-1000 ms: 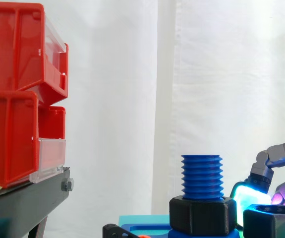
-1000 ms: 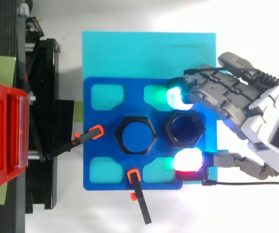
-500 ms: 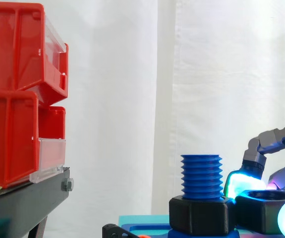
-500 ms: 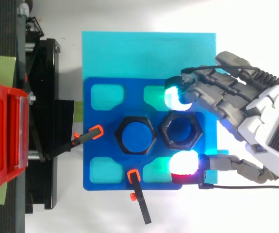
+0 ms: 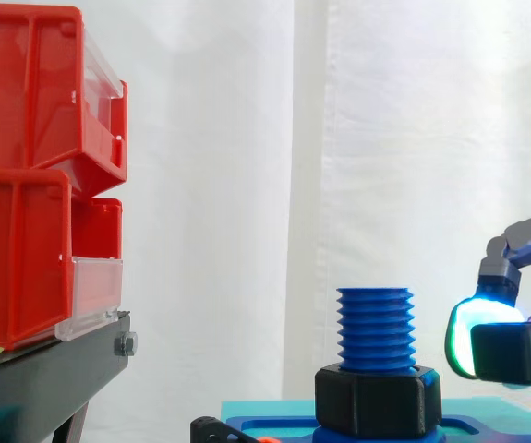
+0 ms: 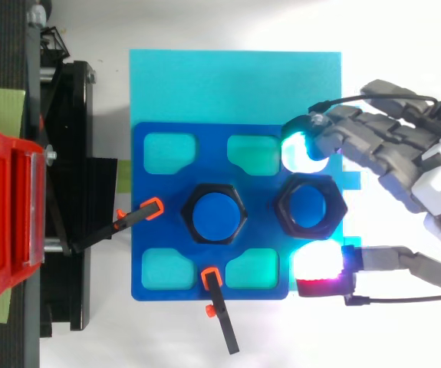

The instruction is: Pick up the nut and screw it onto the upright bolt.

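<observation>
The hand point(image 6: 393, 147), clamped on the black nut point(image 6: 310, 210), holds it level beside the upright blue bolt point(image 5: 376, 328), below the bolt's top.

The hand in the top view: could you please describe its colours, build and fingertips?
The hand has a white shell on its body and grey, blocky, segmented fingers. Its fingertips are thick glowing pads: that one is white with a cyan-green rim, another white with a magenta-red underside. In the side view a pad glows white, edged in green.
</observation>
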